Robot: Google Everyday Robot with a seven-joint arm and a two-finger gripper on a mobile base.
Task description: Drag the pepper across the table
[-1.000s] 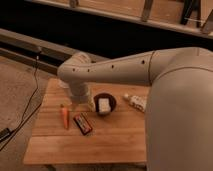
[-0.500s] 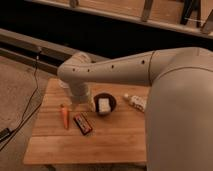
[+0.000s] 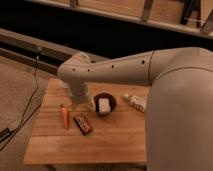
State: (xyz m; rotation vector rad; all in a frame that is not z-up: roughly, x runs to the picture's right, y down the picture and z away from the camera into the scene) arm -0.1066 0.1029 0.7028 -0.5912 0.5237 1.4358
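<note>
The pepper (image 3: 65,116) is small, slim and orange with a green stem tip. It lies on the left part of the light-brown wooden table (image 3: 115,142), pointing towards the front edge. My arm reaches in from the right, bends at an elbow over the table's back left, and comes down. The gripper (image 3: 80,104) hangs at its end just right of and behind the pepper, well above the tabletop. It does not touch the pepper.
A dark rectangular packet (image 3: 82,124) with red-orange markings lies just right of the pepper. A dark bowl (image 3: 104,103) holding a white object stands in the middle. A white bottle-like item (image 3: 136,102) lies at the right. A cable (image 3: 27,107) runs over the floor at the left.
</note>
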